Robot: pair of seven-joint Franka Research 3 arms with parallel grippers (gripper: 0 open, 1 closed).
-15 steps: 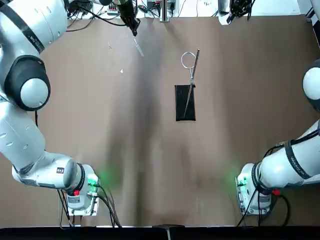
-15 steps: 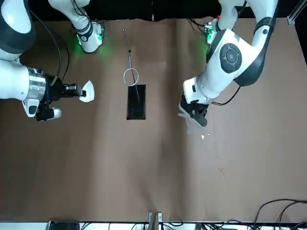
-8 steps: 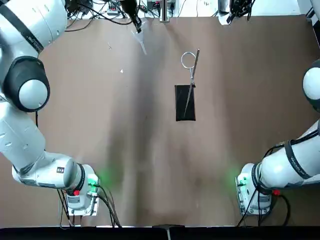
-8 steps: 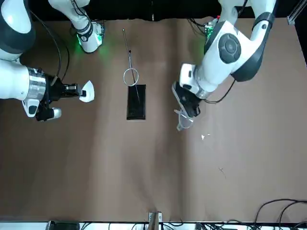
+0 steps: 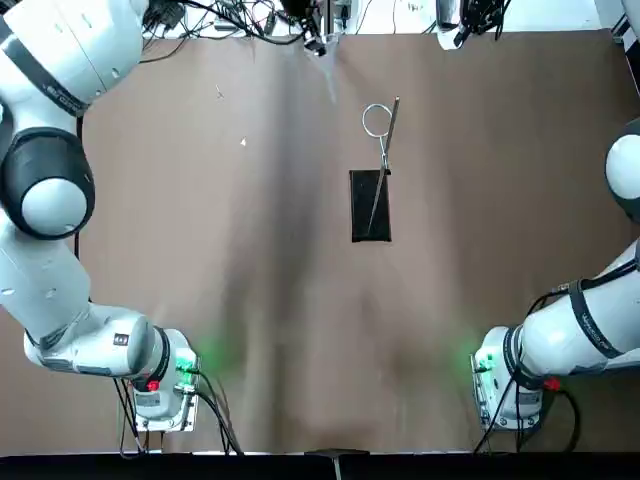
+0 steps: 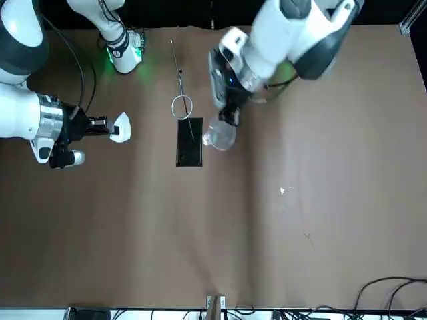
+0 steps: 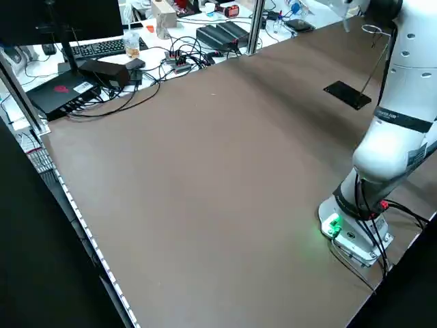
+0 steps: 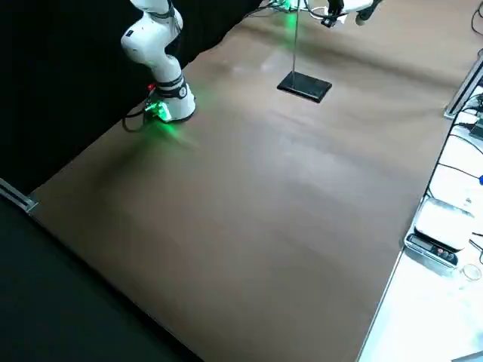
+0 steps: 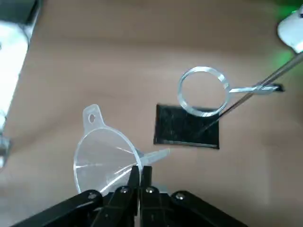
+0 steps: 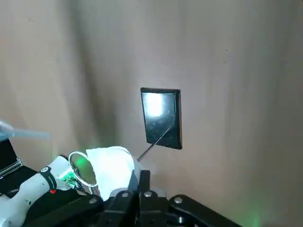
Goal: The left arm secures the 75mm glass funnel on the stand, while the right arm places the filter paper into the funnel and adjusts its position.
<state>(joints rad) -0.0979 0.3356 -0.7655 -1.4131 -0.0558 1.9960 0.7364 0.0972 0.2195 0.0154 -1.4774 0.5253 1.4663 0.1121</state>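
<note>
Top view: stand [image 5: 370, 205] near the middle of the bench [image 5: 300, 330], a bit toward the far edge, wire ring on its far side. Left gripper [image 5: 318, 45] up at the far edge, a thin clear stem just below it.
Front view: left gripper [image 6: 230, 115] held above the bench, just beside the stand [image 6: 189, 143]. Clear funnel [image 6: 219, 135] hanging under it, beside the ring, not in it. Right gripper [image 6: 107, 125] out toward the robot's right edge of the bench, well apart from the stand, closed on the white filter paper [image 6: 121, 127].
Left side view: stand [image 7: 348, 94] far off near the far corner. Too small to tell more.
Right side view: stand [image 8: 304, 86] with its thin rod upright, only the right gripper far off at the top edge of the picture.
Left wrist view: fingers [image 9: 134, 176] pinched tight on the funnel [image 9: 106, 153] at its rim. Ring empty, apart from the funnel, black base plate under it.
Right wrist view: fingers [image 10: 143, 182] closed on the filter paper [image 10: 111, 165]. Stand [image 10: 162, 117] on the bench farther off.
</note>
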